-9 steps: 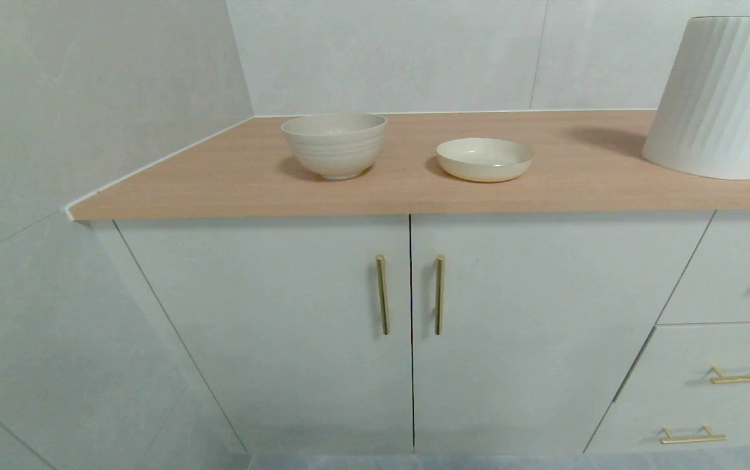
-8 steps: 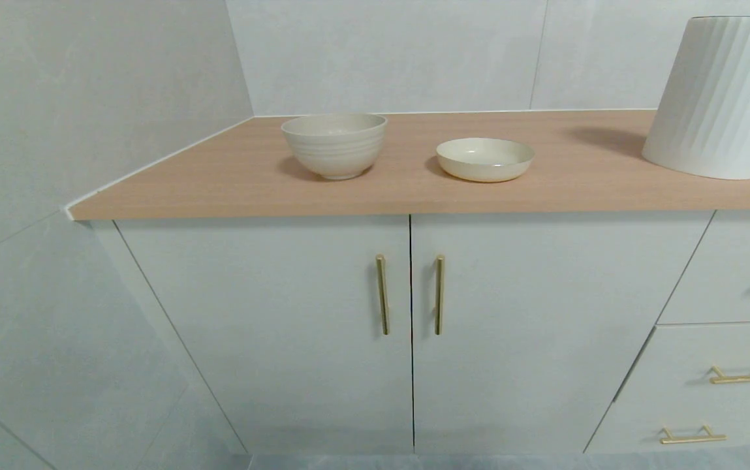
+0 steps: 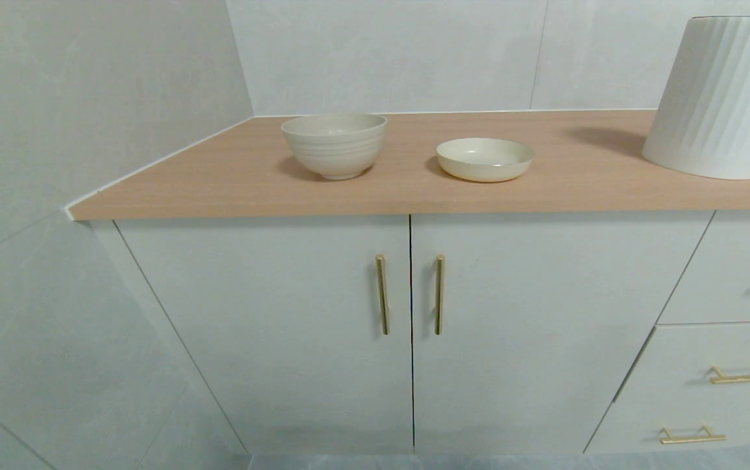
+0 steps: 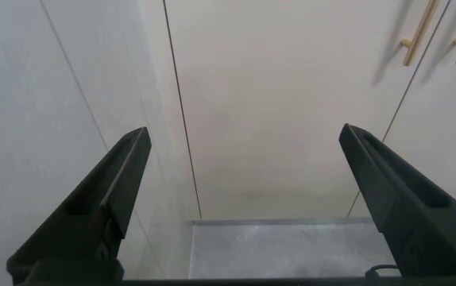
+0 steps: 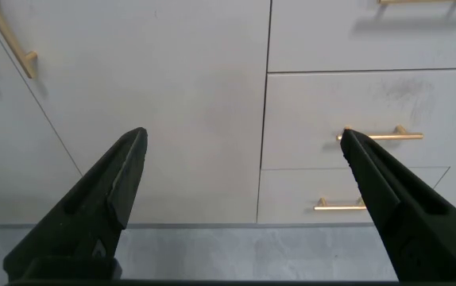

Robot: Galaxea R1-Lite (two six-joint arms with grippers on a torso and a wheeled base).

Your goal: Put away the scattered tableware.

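Note:
A deep cream bowl [image 3: 335,144] with ribbed sides stands on the wooden countertop [image 3: 375,189], toward its left. To its right lies a shallow cream dish [image 3: 485,158]. Both are upright and apart from each other. My left gripper [image 4: 244,139] hangs low in front of the left cabinet door, open, with nothing between its fingers. My right gripper [image 5: 244,139] is also open and empty, low down before the drawers [image 5: 347,119].
A tall white ribbed container [image 3: 720,98] stands at the counter's right end. Below the counter are two closed cabinet doors with gold handles [image 3: 382,294] [image 3: 439,294] and drawers [image 3: 727,365] at the right. Tiled walls close the left side and back.

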